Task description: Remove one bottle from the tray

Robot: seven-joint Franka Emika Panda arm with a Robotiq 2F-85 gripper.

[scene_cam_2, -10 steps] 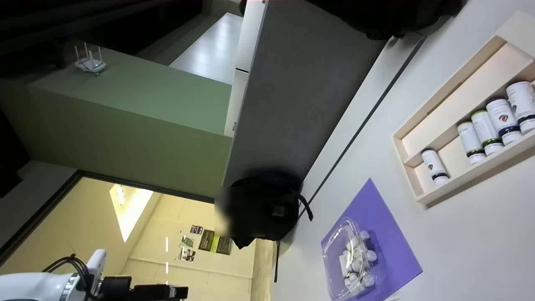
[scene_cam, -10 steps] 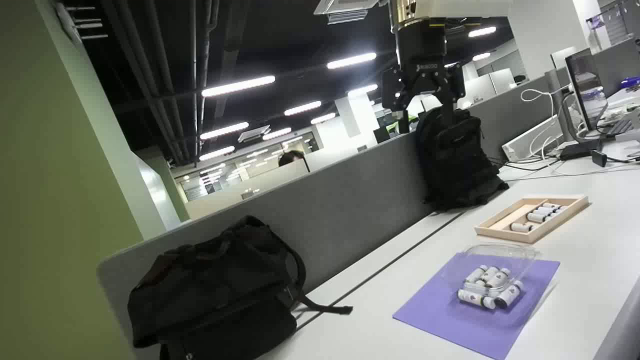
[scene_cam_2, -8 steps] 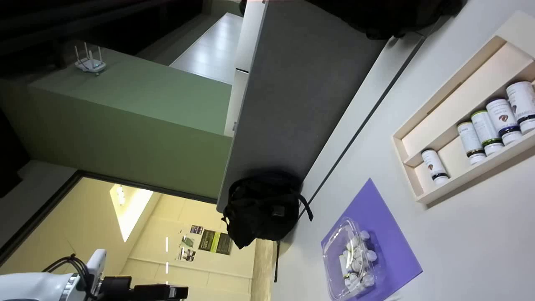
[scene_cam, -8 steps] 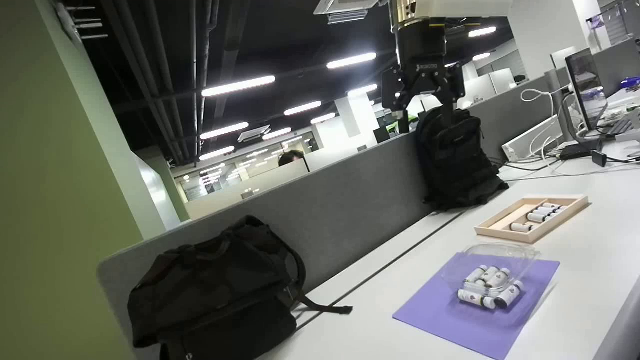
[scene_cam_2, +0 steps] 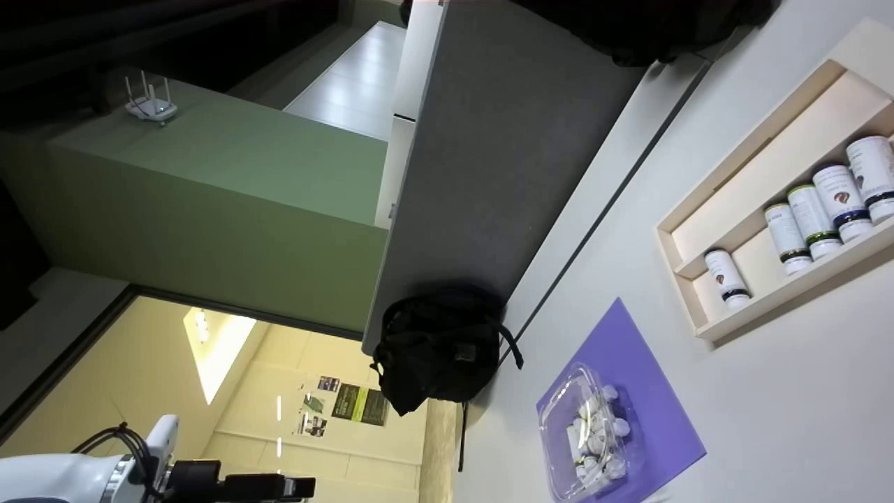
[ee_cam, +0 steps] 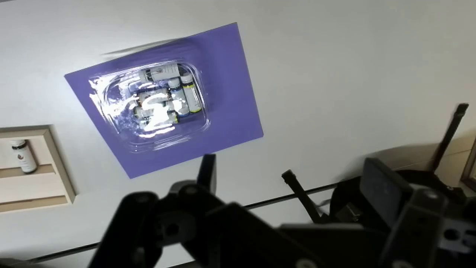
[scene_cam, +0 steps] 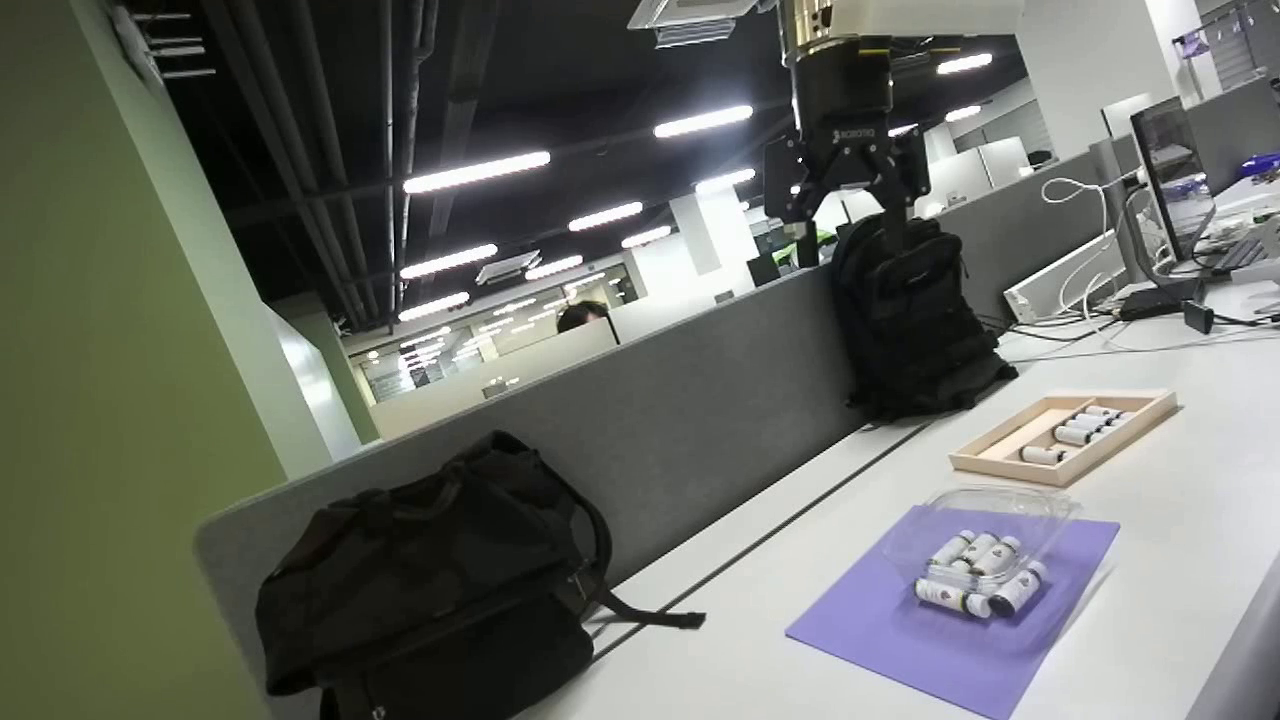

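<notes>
In an exterior view the black Robotiq gripper (scene_cam: 850, 252) hangs high, jaws apart with nothing between them, well above the white desk (scene_cam: 1185, 500) where the shallow rectangular light tan wooden tray (scene_cam: 1008, 470) lies flat; the step in hand looks to be the reach. In an exterior view the easiest pick seems to be the lone white cylindrical bottle (scene_cam_2: 728, 279) with a dark band near its cap, lying crosswise on its side by the tray's end; the row of white bottles (scene_cam_2: 812, 213) farther along is packed close and would leave little room to enter. Best to straddle the lone one at mid-length, minding the end wall as the tighter side, squeeze lightly because a smooth round body may roll, and lift straight past the rim before carrying it off. In the wrist view the fingers (ee_cam: 385, 191) stand far apart, and only a corner of the tray, with the lone bottle in it, appears at the left edge; travel across at height, turn to pinch across the bottle's width, and only then sink. The clear plastic container (ee_cam: 115, 108) on the flat purple square mat (ee_cam: 230, 100) shows further white bottles (ee_cam: 191, 93), best left alone.
</notes>
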